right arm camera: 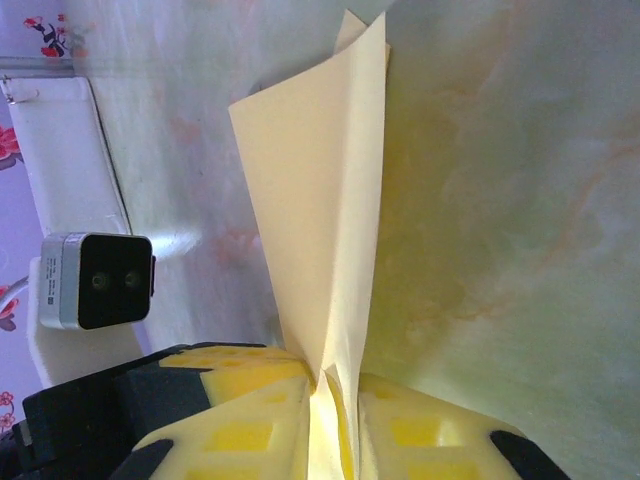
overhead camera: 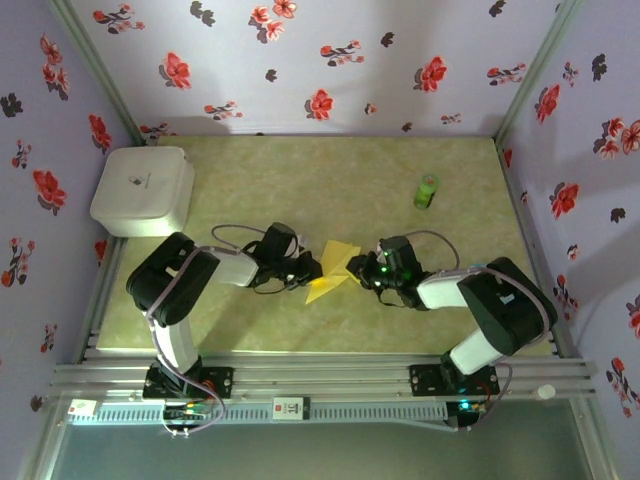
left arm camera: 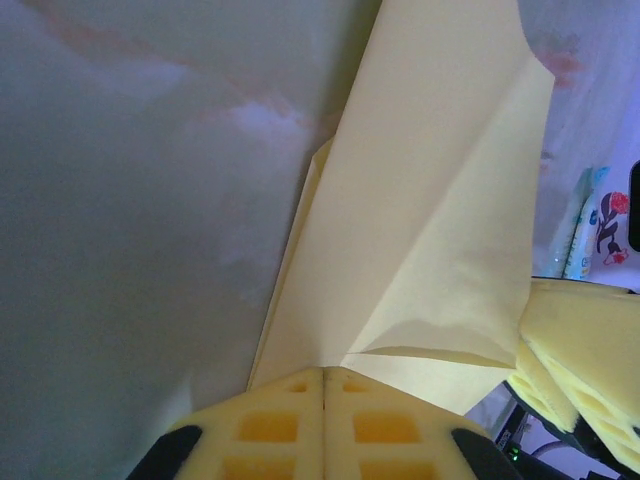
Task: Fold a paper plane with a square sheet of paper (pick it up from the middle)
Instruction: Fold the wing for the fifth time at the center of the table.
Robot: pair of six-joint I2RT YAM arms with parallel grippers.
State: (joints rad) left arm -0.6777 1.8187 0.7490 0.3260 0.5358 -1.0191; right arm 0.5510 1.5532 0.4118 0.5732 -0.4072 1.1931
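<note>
Top external: the square sheet of paper (overhead camera: 334, 270), open tabletop (overhead camera: 300, 170) around, is clamped by left fingers (left arm camera: 270, 432), straddled by slightly parted right fingers (right arm camera: 240, 436).

The counter (overhead camera: 300, 180) is a pale green-beige surface with a marbled pattern, closed in by flowered walls on three sides and edged at the near side by a metal rail (overhead camera: 330, 375). A white rounded box (overhead camera: 143, 190) sits on its far left corner. A small green cylinder (overhead camera: 427, 191) stands well apart from it, toward the far right. A creased yellow sheet of paper (overhead camera: 333, 270) is over the middle; whether its lower corner touches the surface cannot be told.
</note>
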